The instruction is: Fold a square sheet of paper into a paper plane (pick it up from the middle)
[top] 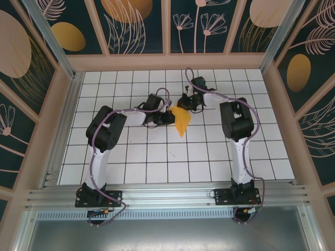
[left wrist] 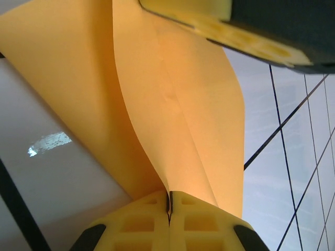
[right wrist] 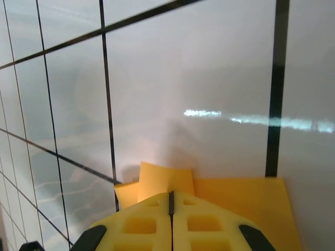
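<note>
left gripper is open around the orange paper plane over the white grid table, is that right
Not quite. The left gripper is shut on the paper plane, clamped on its fold, as the left wrist view shows. The rest stands: the plane is orange and over the white grid table.

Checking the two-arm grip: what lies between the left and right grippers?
The orange paper, seen in the top view; the left gripper and right gripper each clamp it.

A white gridded table (top: 157,157) sits inside dark, floral-patterned, wood-framed walls (top: 136,26).
</note>
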You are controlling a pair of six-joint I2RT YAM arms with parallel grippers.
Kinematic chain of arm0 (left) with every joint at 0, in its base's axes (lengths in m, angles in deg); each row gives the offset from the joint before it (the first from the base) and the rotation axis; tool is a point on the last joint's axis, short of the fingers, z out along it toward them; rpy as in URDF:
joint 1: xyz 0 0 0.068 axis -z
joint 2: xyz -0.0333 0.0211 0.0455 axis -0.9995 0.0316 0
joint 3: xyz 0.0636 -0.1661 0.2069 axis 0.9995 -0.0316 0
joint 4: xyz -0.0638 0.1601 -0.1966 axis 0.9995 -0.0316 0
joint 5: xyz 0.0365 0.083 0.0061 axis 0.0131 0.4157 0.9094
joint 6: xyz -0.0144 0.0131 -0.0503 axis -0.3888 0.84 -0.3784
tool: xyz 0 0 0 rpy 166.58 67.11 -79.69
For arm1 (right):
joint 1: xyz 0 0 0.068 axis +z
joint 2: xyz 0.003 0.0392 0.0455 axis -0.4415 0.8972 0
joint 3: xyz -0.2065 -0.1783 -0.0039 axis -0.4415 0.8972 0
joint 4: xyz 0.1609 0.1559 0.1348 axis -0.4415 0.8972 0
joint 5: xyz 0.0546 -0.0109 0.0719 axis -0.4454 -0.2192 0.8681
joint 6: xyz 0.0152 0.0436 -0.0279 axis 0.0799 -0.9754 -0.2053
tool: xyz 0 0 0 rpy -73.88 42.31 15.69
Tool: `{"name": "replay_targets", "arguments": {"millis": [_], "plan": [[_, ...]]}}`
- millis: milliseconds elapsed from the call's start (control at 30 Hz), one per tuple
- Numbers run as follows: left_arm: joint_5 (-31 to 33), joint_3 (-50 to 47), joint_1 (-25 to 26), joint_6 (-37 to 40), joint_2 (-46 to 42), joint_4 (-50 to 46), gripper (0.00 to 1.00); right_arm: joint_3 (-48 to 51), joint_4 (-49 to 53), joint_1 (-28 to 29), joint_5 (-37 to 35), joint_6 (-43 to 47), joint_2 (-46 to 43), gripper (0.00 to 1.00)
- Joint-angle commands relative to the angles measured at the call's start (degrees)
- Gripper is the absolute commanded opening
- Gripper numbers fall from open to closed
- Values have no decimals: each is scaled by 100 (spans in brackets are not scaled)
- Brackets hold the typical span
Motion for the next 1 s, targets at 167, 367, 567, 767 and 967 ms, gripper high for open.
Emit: {"name": "replay_targets", "arguments": {"millis": [167, 367, 567, 767, 967], "plan": [[665, -186, -77, 117, 210, -561, 0, -229, 138, -65, -281, 34, 502, 9], [663, -238, -76, 133, 199, -569, 0, -655, 389, -76, -692, -16, 695, 11], [699, -269, -76, 120, 197, -569, 0, -1026, 541, -33, -736, -3, 847, 11], [714, -274, -76, 85, 197, -569, 0, -1331, 770, 26, -1040, -1, 915, 9], [771, -247, -75, 50, 197, -578, 0, -1659, 825, 12, -895, 61, 883, 10]]}}
